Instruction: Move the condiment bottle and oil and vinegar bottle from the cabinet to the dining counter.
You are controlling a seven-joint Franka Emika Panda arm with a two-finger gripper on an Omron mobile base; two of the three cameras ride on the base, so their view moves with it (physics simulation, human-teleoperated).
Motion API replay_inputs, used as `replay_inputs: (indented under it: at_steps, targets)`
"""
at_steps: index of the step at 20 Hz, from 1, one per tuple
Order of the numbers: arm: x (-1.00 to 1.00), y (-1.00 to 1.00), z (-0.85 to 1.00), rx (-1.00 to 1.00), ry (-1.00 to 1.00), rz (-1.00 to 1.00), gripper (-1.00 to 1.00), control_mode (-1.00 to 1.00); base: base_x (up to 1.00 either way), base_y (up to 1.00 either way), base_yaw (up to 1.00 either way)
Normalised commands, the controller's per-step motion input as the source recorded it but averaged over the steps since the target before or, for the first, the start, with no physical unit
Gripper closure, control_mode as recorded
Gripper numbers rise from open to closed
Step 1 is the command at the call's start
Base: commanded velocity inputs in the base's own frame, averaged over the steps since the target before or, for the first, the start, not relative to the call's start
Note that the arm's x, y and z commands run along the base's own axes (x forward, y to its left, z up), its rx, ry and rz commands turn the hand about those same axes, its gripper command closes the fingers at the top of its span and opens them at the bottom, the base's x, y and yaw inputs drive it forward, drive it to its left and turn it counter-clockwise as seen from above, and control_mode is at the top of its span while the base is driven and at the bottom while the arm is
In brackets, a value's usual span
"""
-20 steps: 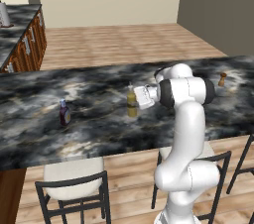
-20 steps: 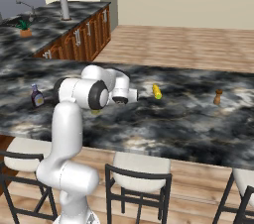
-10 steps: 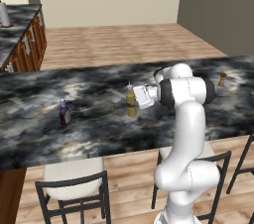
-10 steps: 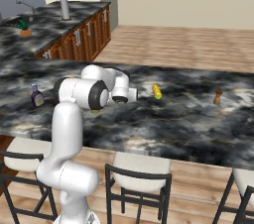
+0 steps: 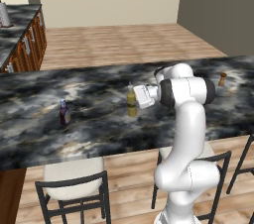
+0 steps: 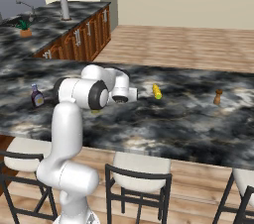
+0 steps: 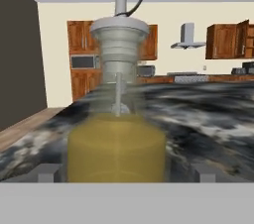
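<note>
1. While the oil and vinegar bottle (image 5: pixel 131 103) stands upright on the dining table (image 5: pixel 99 119), the tool (image 5: pixel 140 96) sits right at it with its fingers spread on either side, not pinching it.
2. Seen from the hand, the yellow bottle (image 7: pixel 117 139) stands between the two finger tips (image 7: pixel 48 172), with gaps at both sides.
3. Farther along the same table to the arm's left, well apart, stands the condiment bottle (image 5: pixel 64 114), also upright (image 6: pixel 37 96).
4. A small brown pepper mill (image 5: pixel 222 79) stands near the table's other end, and a yellow object (image 6: pixel 157 91) lies beyond the arm.
</note>
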Motion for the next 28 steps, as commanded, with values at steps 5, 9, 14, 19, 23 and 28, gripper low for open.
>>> replay_inputs:
  at_steps: [5, 9, 14, 19, 23, 28]
  targets:
    - [-0.07, -0.07, 0.06, 0.01, 0.00, 0.00, -1.00, -1.00, 0.00, 0.00, 0.00]
    - [-0.06, -0.12, 0.03, 0.01, 0.00, 0.00, -1.00, -1.00, 0.00, 0.00, 0.00]
    - [-0.01, -0.11, 0.12, 0.00, 0.00, 0.00, -1.00, -1.00, 0.00, 0.00, 0.00]
    - [0.00, -0.15, 0.15, 0.00, 0.00, 0.00, -1.00, -1.00, 0.00, 0.00, 0.00]
    - [-0.03, -0.20, 0.13, 0.00, 0.00, -0.01, -1.00, -1.00, 0.00, 0.00, 0.00]
    - [-0.28, -0.10, 0.07, 0.00, -0.04, -0.03, -1.00, -1.00, 0.00, 0.00, 0.00]
